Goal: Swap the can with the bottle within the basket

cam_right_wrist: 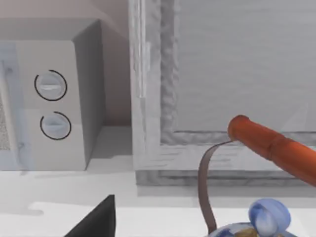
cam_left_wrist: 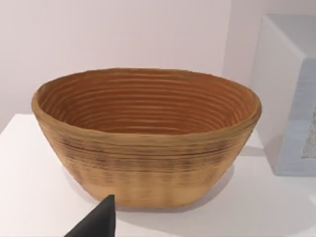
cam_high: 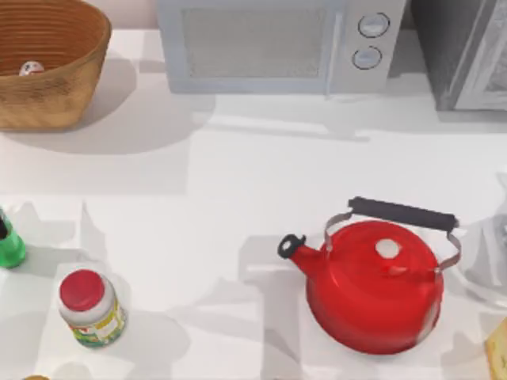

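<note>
Left gripper [cam_left_wrist: 101,222] appears as a single dark fingertip at the lower edge of the left wrist view, facing the basket [cam_left_wrist: 148,163]; whether it is released or clenched I cannot tell. Right gripper [cam_right_wrist: 101,222] likewise shows one dark fingertip in the right wrist view, near the microwave [cam_right_wrist: 49,103], and its state cannot be told either.

From above, the basket [cam_high: 55,95] sits at the upper left of the frame, with the can [cam_high: 31,69] inside it against the ribbed wall. At the left edge, lower down, stands the green bottle [cam_high: 9,245] (partly cut off by the frame). Just below and right of it is a red-lidded jar [cam_high: 91,309]. A red kettle [cam_high: 376,289] occupies the lower right.
</note>
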Available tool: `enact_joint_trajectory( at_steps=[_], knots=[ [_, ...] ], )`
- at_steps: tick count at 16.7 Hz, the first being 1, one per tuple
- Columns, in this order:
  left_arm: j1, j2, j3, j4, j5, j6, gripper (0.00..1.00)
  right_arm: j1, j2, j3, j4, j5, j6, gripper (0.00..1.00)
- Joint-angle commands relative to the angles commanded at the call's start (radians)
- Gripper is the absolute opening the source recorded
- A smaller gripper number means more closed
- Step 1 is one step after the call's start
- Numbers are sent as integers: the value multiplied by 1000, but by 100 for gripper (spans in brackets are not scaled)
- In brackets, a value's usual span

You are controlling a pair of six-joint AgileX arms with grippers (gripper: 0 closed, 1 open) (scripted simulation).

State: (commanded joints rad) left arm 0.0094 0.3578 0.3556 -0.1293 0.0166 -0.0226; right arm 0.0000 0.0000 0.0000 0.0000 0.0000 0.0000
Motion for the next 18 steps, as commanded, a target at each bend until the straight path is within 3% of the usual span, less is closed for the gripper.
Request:
enact_joint_trajectory(
  at_steps=[12, 18],
  knots=[
    [27, 1337, 1143, -530, 55, 2, 100, 0, 0, 0, 0, 0, 0, 100],
    [48, 1811, 1611, -787, 71, 47, 100, 0, 0, 0, 0, 0, 0, 100]
  ],
)
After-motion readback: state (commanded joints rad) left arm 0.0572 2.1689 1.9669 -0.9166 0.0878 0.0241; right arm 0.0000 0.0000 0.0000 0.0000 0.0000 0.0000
